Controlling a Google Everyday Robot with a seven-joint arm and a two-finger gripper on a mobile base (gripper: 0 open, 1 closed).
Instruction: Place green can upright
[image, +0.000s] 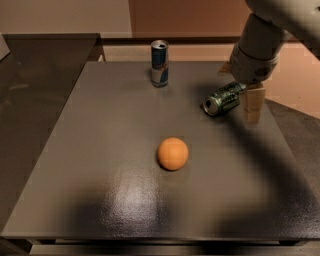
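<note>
Green can (224, 98) on its side, upper right of desk (100, 150). Hand (253, 104) just right of it, grasp state unclear. Blue can (160, 63) upright top centre; orange ball (173, 153) mid-frame.

**Surfaces and finishes on the table**

Table (100, 150): dark grey top, fine grainy texture, mostly matt, with a soft pale sheen patch near the front edge.

Green can (224, 98): metal, lying on its side. Mottled dark print with a slight gloss, bare silver rim on the end.

Blue-and-silver can (159, 63): metal, smooth, shiny silver top.

Orange (173, 153): matt skin, no sharp highlights, looks evenly smooth.

Arm (257, 47): light grey shell, smooth, plastic-looking, low gloss.

Gripper (253, 107): just right of the green can, over the table's right side. Tan, matt, material unclear.

Side counter (40, 75) on the left: dark, smoother and glossier than the table, shows faint reflections.
</note>
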